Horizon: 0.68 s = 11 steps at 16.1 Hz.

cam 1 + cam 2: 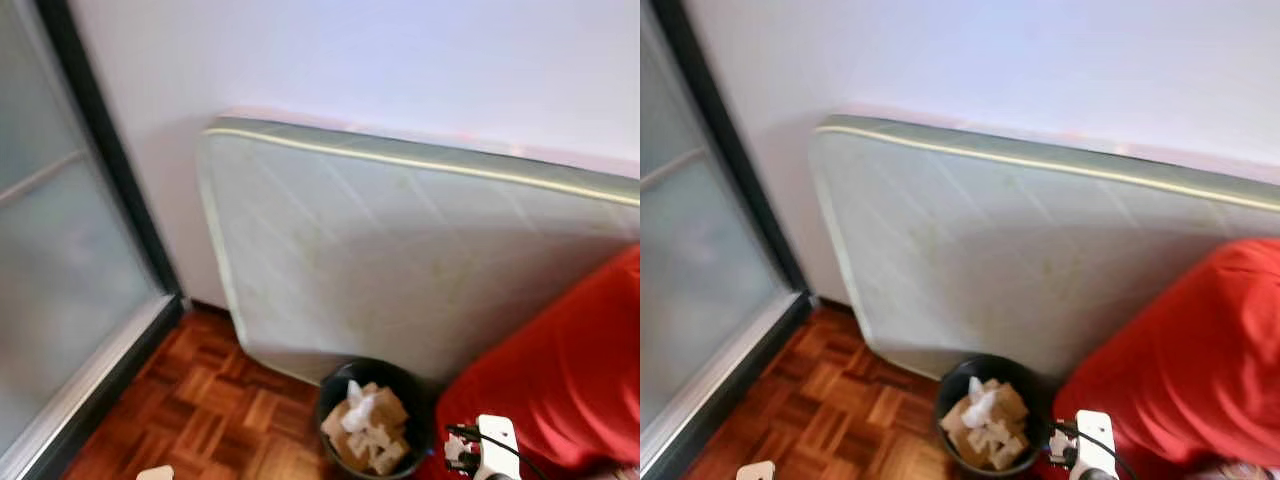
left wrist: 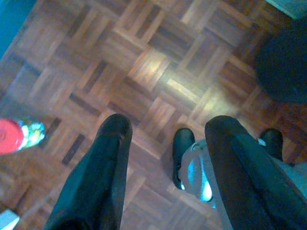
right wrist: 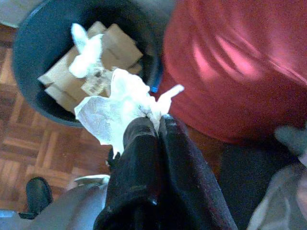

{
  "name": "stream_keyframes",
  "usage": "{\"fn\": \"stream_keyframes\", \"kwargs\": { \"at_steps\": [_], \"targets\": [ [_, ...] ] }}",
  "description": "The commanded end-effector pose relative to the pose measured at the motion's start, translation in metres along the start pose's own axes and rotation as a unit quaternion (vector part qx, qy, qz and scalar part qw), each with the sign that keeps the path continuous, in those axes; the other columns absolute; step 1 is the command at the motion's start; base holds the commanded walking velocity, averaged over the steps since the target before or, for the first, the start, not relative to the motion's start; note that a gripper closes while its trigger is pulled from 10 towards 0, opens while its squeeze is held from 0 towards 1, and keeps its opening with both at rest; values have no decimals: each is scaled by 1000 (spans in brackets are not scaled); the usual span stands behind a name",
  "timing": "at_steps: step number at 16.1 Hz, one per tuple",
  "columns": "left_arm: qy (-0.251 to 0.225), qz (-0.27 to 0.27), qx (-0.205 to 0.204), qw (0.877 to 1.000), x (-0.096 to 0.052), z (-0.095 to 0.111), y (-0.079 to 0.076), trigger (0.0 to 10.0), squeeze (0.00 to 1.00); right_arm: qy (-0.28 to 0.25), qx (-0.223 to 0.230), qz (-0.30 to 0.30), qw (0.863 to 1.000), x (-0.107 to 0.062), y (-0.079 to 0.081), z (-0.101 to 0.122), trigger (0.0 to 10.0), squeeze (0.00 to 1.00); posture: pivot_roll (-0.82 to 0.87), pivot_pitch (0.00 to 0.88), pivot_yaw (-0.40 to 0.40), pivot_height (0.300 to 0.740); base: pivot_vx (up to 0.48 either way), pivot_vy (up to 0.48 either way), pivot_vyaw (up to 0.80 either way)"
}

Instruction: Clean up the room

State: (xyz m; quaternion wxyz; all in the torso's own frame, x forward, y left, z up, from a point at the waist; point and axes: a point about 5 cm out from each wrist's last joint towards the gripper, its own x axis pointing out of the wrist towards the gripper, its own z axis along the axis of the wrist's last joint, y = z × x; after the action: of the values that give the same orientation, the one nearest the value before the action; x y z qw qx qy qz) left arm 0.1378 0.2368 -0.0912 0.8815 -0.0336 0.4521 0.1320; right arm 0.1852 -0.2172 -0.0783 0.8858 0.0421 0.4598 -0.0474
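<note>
The left gripper (image 2: 163, 163) is hanging idle over the parquet floor (image 2: 144, 62), its two black fingers spread apart and gripping nothing; a red-capped bottle (image 2: 17, 135) is lying on the floor out at about nine o'clock of it in the left wrist view.

The right gripper (image 3: 156, 125) is clenching a crumpled white tissue (image 3: 117, 108) between its pressed-together fingertips, and the tissue is dangling just at the near rim of the black bin (image 3: 29, 43), which is already holding cardboard scraps (image 3: 112, 45) and another white wad. To finish this drop well, the gripper is probably needing to travel a little further toward eleven o'clock in the right wrist view, until the tissue is hanging over the bin's middle and not its edge, and only then let go; the paper is light and may cling to a finger, so a full opening looks wise.

In the head views the bin (image 1: 345, 385) is standing at six o'clock on the parquet, touching the foot of a pale mattress (image 1: 400, 250) leaning on the white wall (image 1: 350, 60). A glazed sliding door (image 1: 70, 270) is filling the nine o'clock side, and a red cushion or beanbag (image 1: 560, 370) is bulging at four o'clock, just beside the bin.
</note>
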Motion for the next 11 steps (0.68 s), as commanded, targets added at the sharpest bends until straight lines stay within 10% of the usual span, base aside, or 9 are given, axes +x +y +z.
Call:
{"fn": "stream_keyframes", "kwargs": {
  "at_steps": [1, 11],
  "targets": [
    [6, 2, -3, 1000, -1, -3, 1, 10000, 0, -3, 5, 1, 1000, 1, 1, 3, 10000, 0, 133, 0, -2, 740, 0, 0, -775],
    [3, 5, -1, 1000, -1, -2, 3, 10000, 0, -2, -8, 33, 999, 1, 8, 2, 10000, 0, 137, 0, -7, 740, 98, 0, -232]
  ]
}}
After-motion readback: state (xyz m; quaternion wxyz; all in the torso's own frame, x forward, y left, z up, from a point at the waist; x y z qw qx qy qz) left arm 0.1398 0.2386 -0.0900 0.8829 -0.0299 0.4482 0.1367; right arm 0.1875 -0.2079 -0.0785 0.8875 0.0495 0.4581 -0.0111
